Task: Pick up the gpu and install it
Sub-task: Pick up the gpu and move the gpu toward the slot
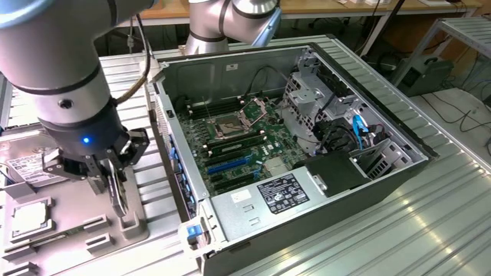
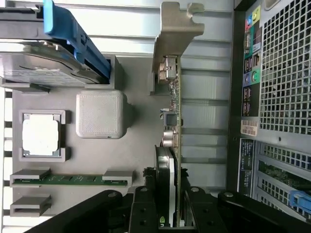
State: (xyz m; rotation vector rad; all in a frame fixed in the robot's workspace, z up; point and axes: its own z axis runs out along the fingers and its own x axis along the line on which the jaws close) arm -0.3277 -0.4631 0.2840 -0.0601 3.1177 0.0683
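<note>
While pinching the gpu point(image 2: 174, 97) edge-on with the end effector point(image 2: 167, 206), treat as light, stiff and fragile, likely best held by bare board edges.

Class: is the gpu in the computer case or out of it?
Out. The gripper clamps the gpu on edge over the grey tray, outside the open case.

Open computer case point(image 1: 201, 75) beside grey parts tray point(image 2: 87, 156)
</note>
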